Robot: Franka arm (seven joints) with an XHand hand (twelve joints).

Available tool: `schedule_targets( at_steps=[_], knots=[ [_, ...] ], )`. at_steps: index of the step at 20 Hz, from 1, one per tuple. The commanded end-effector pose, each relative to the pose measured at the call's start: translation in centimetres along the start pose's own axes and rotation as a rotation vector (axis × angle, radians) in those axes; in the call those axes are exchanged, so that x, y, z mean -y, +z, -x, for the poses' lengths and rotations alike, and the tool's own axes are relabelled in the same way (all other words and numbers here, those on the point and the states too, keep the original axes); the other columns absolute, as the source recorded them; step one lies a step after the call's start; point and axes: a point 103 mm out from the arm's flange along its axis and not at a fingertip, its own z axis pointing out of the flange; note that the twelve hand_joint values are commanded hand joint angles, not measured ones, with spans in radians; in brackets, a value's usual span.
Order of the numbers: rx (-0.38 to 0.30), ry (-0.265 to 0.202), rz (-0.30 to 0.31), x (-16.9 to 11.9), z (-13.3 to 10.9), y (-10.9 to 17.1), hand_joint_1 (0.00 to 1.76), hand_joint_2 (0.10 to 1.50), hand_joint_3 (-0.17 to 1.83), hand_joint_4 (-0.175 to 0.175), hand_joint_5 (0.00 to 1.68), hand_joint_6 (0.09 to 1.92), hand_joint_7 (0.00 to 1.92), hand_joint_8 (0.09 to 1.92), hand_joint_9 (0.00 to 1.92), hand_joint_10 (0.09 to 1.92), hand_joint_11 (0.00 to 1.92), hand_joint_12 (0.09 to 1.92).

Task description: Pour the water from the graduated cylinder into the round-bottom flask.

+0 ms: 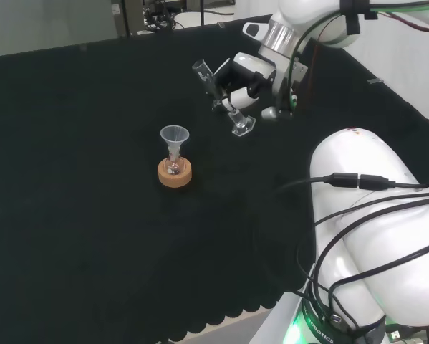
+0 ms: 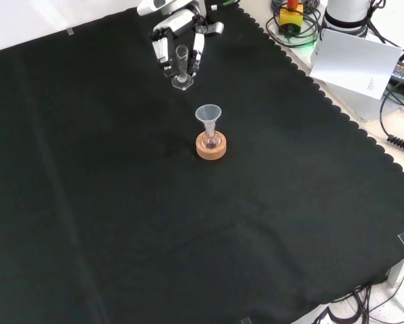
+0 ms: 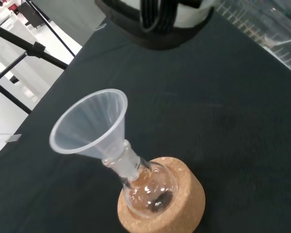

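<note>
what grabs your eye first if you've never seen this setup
Near the middle of the black cloth a small round-bottom flask sits on a cork ring with a clear funnel in its neck. In the front view, beyond it toward the top, the black and white hand has its fingers curled round a clear graduated cylinder. In the head view the cylinder is tilted and lifted off the cloth.

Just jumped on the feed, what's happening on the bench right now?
The hand is curled round the graduated cylinder and holds it tilted above the black cloth, off to the right of the flask in the head view. The round-bottom flask sits on a cork ring with a clear funnel in its neck. Nothing is being poured into the funnel yet.
</note>
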Motion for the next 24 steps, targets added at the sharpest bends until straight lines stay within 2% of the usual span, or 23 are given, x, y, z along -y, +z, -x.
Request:
schedule_targets(
  at_steps=[1, 6, 12, 17, 24],
  knots=[
    [0.038, -0.003, -0.059, 3.2, -1.4, -0.5, 1.32, 0.96, -0.01, -0.175, 1.37, 0.31, 1.45, 0.22, 1.69, 0.09, 1.38, 0.65],
    [0.078, 0.009, -0.127, 4.5, -2.2, -0.2, 1.32, 0.96, -0.01, -0.175, 1.37, 0.31, 1.45, 0.21, 1.70, 0.09, 1.38, 0.65],
    [0.168, 0.039, -0.216, 5.2, -3.4, 1.2, 1.32, 0.96, -0.01, -0.175, 1.38, 0.30, 1.46, 0.21, 1.70, 0.09, 1.38, 0.64],
    [0.277, 0.069, -0.304, 4.2, -3.6, 1.7, 1.32, 0.96, -0.01, -0.175, 1.38, 0.29, 1.46, 0.20, 1.71, 0.09, 1.38, 0.64],
    [0.342, 0.104, -0.398, 2.8, -2.9, 1.7, 1.32, 0.96, -0.01, -0.175, 1.40, 0.25, 1.49, 0.15, 1.71, 0.09, 1.38, 0.63]
  ],
)
